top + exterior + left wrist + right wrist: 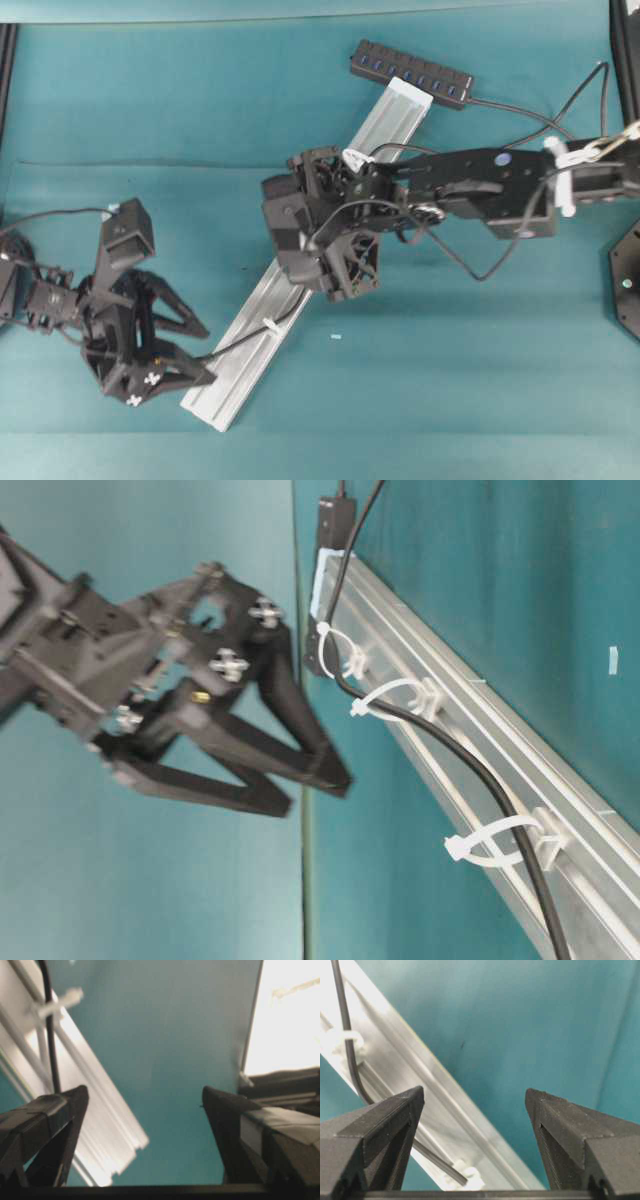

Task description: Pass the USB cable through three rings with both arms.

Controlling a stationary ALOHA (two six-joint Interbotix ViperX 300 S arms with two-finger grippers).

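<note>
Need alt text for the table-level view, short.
A black USB cable runs along a silver rail on a teal table, threaded through three white rings. To the left, a black gripper hovers with its jaws open, holding nothing.

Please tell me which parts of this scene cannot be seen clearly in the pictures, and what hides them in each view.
- Overhead: the right gripper covers the middle of the rail, so the middle ring and the USB cable there are hidden.
- Table-level: the right gripper is motion-blurred; the cable's lower end is cut off by the bottom edge.
- Left wrist: glare washes out the rail; the ring is blurred.
</note>
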